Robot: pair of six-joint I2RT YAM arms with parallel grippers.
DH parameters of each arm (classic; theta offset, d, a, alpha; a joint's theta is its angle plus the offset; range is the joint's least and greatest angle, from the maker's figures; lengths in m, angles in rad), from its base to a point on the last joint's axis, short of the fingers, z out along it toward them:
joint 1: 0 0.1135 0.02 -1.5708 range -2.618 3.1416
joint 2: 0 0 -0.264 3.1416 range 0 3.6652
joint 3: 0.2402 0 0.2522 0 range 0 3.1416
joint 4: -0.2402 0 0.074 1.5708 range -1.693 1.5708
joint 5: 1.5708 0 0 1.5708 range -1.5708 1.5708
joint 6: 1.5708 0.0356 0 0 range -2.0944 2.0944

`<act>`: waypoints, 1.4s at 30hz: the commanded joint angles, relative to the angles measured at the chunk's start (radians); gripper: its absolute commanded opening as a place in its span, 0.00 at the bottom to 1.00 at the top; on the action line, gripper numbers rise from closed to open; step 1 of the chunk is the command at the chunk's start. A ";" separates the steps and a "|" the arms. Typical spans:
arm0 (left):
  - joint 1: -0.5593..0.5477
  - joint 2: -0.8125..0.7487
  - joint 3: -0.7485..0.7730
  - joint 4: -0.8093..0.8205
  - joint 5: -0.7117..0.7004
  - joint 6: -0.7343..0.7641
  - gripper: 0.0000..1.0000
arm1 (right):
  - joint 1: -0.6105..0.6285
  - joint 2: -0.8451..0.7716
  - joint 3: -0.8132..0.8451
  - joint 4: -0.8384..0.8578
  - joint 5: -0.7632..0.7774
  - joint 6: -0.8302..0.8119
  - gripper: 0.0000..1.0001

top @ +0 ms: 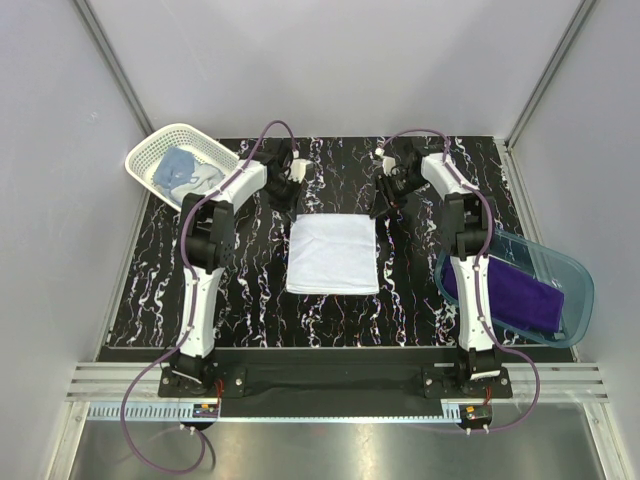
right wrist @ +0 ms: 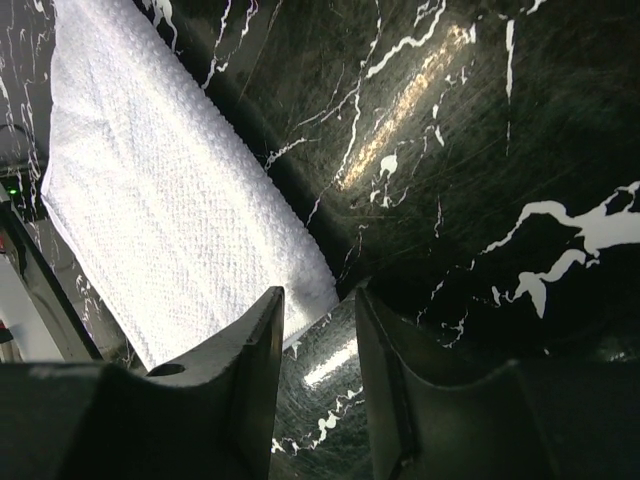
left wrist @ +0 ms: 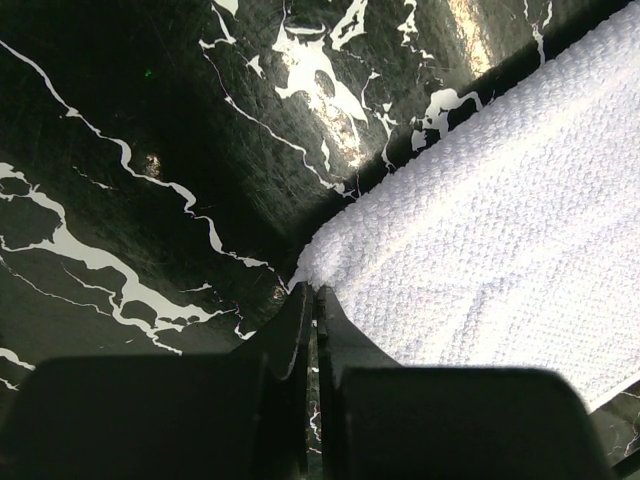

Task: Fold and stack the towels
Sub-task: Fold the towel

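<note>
The white towel (top: 333, 255) lies folded flat in a square on the middle of the table. My left gripper (top: 290, 196) is at its far left corner; in the left wrist view the jaws (left wrist: 315, 292) are closed to a thin slit with the towel's (left wrist: 500, 220) corner pinched at their tips. My right gripper (top: 383, 200) is at the far right corner, open (right wrist: 318, 295), and the towel's (right wrist: 150, 180) corner lies between the fingers. The purple towel (top: 510, 295) lies in the blue tub. The light blue towel (top: 180, 172) is crumpled in the white basket.
The white lattice basket (top: 150, 150) stands at the far left corner of the black marbled table (top: 250, 290). The translucent blue tub (top: 578, 275) sits at the right edge, beside the right arm. Grey walls close in the back and both sides.
</note>
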 commanded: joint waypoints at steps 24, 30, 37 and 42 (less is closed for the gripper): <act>0.004 -0.102 0.000 0.066 -0.027 -0.016 0.00 | -0.001 -0.159 -0.118 0.164 0.074 0.000 0.00; 0.005 -0.158 -0.029 0.074 -0.045 -0.020 0.00 | 0.001 -0.258 -0.193 0.241 0.090 0.019 0.00; 0.004 -0.244 -0.138 0.111 -0.058 -0.028 0.00 | 0.003 -0.396 -0.383 0.385 0.091 0.014 0.00; -0.001 -0.300 -0.195 0.120 -0.053 -0.039 0.00 | 0.012 -0.523 -0.534 0.488 0.131 0.030 0.00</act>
